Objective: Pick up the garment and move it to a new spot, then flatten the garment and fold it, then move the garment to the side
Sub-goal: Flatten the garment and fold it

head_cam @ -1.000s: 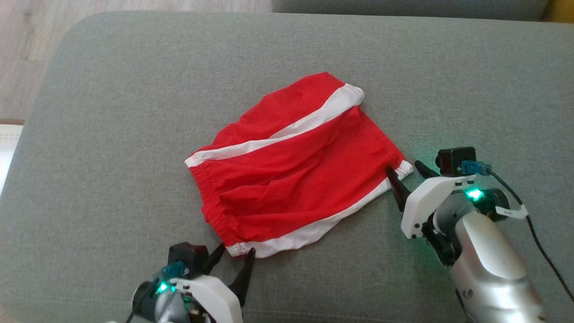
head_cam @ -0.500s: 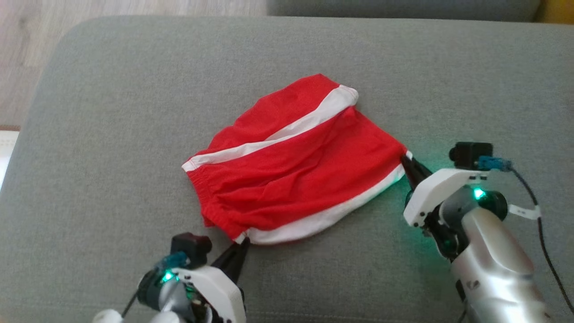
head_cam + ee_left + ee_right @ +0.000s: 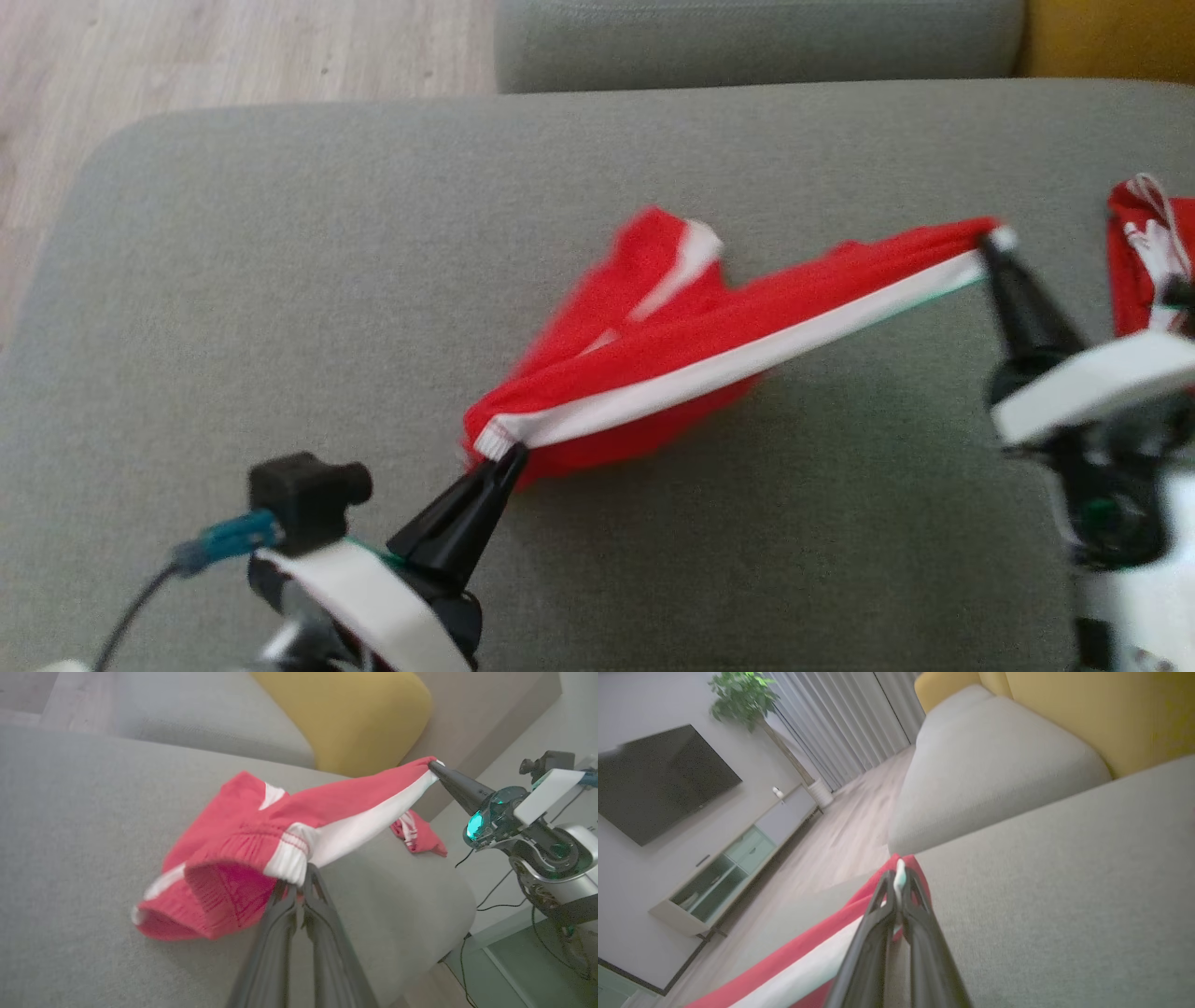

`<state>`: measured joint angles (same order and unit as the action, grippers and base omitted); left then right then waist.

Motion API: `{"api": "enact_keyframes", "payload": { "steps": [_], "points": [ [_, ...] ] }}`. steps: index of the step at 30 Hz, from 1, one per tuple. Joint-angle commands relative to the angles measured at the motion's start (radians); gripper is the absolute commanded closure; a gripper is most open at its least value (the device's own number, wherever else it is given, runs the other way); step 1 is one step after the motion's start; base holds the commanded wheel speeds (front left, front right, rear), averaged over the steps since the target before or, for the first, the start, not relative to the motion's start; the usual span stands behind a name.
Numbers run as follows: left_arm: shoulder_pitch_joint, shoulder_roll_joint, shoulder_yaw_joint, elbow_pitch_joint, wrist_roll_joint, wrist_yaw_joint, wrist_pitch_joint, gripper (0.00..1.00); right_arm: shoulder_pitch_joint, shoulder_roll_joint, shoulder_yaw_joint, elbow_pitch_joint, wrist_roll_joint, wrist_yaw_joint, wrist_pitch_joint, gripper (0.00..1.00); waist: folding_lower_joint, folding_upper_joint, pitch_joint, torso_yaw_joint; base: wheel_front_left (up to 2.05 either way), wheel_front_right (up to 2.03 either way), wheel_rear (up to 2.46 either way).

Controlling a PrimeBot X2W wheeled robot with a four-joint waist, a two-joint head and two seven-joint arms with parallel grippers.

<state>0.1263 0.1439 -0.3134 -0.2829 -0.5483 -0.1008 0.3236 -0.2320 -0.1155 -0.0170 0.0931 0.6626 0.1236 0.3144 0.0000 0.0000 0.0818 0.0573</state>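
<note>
Red garment taut between left tool and right tool, both clamped on its corners; second red cloth nearby.

Red shorts blurred at the far fold, second red cloth at sofa's right edge cut off

Shorts: red with a white side stripe and mostly red hems, ribbed waistband red with a white patch; second garment on the robot's right is also red with white markings, too blurred to read. Sofa seat is plain grey-green weave, cushion mustard yellow, floor pale wood grain. Left gripper and right gripper have black fingers and white shells, with a teal-green light and blue plug; background has a black TV, green plant, grey curtains, pale cabinet.
</note>
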Motion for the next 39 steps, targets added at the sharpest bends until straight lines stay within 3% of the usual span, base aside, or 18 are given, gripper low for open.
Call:
{"api": "enact_keyframes", "payload": {
  "steps": [1, 7, 11, 14, 17, 22, 26, 31, 35, 39],
  "points": [
    [-0.030, 0.025, 0.036, -0.104, -0.035, -0.007, 0.023, 1.00, -0.003, -0.008, -0.026, -0.127, 0.020, 0.007, 0.034, 1.00, 0.0000, 0.0000, -0.015, -0.014, 0.00, 0.00, 0.00],
    [-0.082, 0.081, 0.068, -0.357, -0.187, -0.014, 0.137, 1.00, 0.036, 0.050, -0.199, -0.508, 0.097, 0.007, 0.208, 1.00, 0.0000, 0.0000, -0.025, -0.042, 0.00, 0.00, 0.00],
    [-0.202, 0.111, 0.115, -0.416, -0.269, -0.001, 0.223, 1.00, -0.039, 0.063, -0.256, -0.616, 0.130, 0.007, 0.315, 1.00, 0.0000, 0.0000, -0.003, -0.061, 0.00, 0.00, 0.00],
    [-0.333, 0.113, 0.129, -0.383, -0.342, 0.014, 0.289, 1.00, -0.136, 0.065, -0.270, -0.585, 0.096, 0.007, 0.361, 1.00, 0.0000, 0.0000, 0.029, -0.065, 0.00, 0.00, 0.00],
    [-0.487, 0.120, 0.132, -0.273, -0.357, 0.025, 0.343, 1.00, -0.249, 0.065, -0.270, -0.475, 0.049, 0.007, 0.369, 1.00, 0.0000, 0.0000, 0.082, -0.057, 0.00, 0.00, 0.00],
    [-0.759, 0.075, 0.102, 0.009, -0.308, 0.038, 0.352, 1.00, -0.497, 0.065, -0.244, -0.202, -0.051, 0.007, 0.311, 1.00, 0.0000, 0.0000, 0.177, -0.030, 0.00, 0.00, 0.00],
    [-0.989, 0.028, 0.087, 0.287, -0.183, 0.040, 0.235, 1.00, -0.737, 0.065, -0.258, 0.052, -0.154, 0.007, 0.193, 1.00, 0.0000, 0.0000, 0.241, -0.013, 0.00, 0.00, 0.00],
    [-1.189, -0.022, 0.070, 0.552, -0.013, 0.017, -0.106, 1.00, -0.968, 0.065, -0.258, 0.305, -0.158, 0.007, -0.029, 1.00, 0.0000, 0.0000, 0.287, -0.009, 0.00, 0.00, 0.00],
    [-1.210, -0.041, 0.025, 0.695, 0.040, -0.005, -0.293, 1.00, -0.956, 0.065, -0.187, 0.409, -0.149, 0.007, -0.148, 1.00, 0.0000, 0.0000, 0.298, -0.019, 0.00, 0.00, 0.00],
    [-1.116, -0.031, -0.030, 0.788, 0.080, -0.017, -0.418, 1.00, -0.785, 0.065, -0.127, 0.441, -0.075, 0.007, -0.224, 1.00, 0.0000, 0.0000, 0.280, -0.036, 0.00, 0.00, 0.00]
  ]
}}
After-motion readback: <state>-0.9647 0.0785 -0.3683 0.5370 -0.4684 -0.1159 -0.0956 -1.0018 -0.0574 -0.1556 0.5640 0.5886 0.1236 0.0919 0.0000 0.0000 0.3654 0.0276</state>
